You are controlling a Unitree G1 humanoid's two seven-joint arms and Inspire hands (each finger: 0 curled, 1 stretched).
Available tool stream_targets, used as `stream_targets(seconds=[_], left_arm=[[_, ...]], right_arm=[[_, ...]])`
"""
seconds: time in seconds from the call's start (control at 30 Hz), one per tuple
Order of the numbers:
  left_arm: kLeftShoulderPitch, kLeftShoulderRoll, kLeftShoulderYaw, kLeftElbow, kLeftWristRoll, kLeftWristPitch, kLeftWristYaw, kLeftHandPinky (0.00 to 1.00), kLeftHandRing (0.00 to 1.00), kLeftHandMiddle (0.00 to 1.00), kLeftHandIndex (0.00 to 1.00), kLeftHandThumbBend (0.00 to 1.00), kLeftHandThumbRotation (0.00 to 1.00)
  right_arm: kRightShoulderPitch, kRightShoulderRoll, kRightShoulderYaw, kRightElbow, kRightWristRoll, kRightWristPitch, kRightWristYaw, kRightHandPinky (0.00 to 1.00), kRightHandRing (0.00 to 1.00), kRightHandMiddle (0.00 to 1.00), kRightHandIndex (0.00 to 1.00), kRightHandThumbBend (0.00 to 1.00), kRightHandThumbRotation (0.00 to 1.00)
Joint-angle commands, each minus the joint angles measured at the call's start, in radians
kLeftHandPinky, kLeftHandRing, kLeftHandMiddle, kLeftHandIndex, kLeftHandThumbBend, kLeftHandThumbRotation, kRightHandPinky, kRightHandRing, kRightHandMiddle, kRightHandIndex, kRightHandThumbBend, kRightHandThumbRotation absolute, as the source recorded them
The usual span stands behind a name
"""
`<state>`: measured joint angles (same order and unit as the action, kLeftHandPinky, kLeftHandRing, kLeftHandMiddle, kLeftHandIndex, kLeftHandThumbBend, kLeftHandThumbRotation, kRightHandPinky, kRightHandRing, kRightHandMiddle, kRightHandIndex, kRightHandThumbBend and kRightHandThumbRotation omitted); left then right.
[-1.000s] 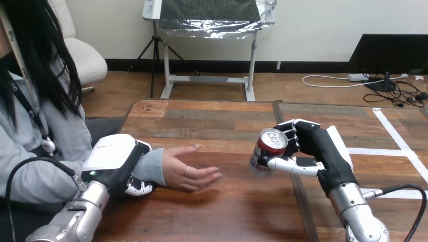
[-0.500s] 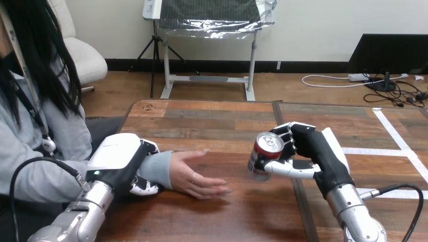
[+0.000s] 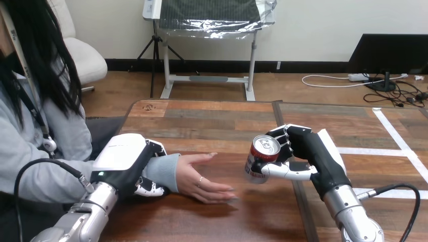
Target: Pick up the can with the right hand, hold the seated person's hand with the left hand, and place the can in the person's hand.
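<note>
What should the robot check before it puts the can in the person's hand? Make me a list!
1. Right hand grips the can: ok, fingers and thumb curl round it.
2. Can upright: not ok, it tilts.
3. Left hand holds the person's wrist: ok, fingers curl under the sleeve.
4. Person's hand open: ok, fingers straight.
5. Can over the person's hand: not ok, it is beside the fingertips, apart.

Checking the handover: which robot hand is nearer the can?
Right. The right hand holds the can; the left hand is well to its left, clasping the person's wrist.
</note>
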<state>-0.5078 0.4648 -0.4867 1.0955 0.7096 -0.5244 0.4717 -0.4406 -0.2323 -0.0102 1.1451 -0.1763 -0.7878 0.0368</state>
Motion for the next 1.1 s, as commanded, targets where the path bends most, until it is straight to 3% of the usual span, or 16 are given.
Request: stream_targets(seconds=[0.0, 0.67, 0.93, 1.07], left_arm=[[-0.018, -0.002, 0.023, -0.060, -0.020, -0.013, 0.005, 0.38, 0.41, 0.45, 0.47, 0.84, 0.00], [0.017, 0.006, 0.044, -0.161, -0.017, 0.007, -0.022, 0.39, 0.41, 0.45, 0.46, 0.84, 0.00], [0.031, 0.008, 0.058, -0.203, -0.022, 0.015, -0.043, 0.39, 0.41, 0.45, 0.46, 0.85, 0.00], [0.039, 0.008, 0.065, -0.222, -0.023, 0.015, -0.046, 0.39, 0.41, 0.44, 0.46, 0.85, 0.00]], right_arm=[[-0.104, 0.017, -0.003, -0.012, 0.017, -0.030, 0.000, 0.42, 0.45, 0.52, 0.53, 0.74, 0.00], [-0.095, 0.052, -0.002, -0.014, 0.025, -0.015, 0.028, 0.42, 0.46, 0.51, 0.52, 0.75, 0.00], [-0.096, 0.045, 0.027, -0.025, -0.036, -0.012, -0.039, 0.43, 0.45, 0.50, 0.52, 0.77, 0.00], [-0.099, 0.052, 0.022, -0.016, -0.027, -0.033, -0.028, 0.43, 0.45, 0.50, 0.52, 0.78, 0.00]])
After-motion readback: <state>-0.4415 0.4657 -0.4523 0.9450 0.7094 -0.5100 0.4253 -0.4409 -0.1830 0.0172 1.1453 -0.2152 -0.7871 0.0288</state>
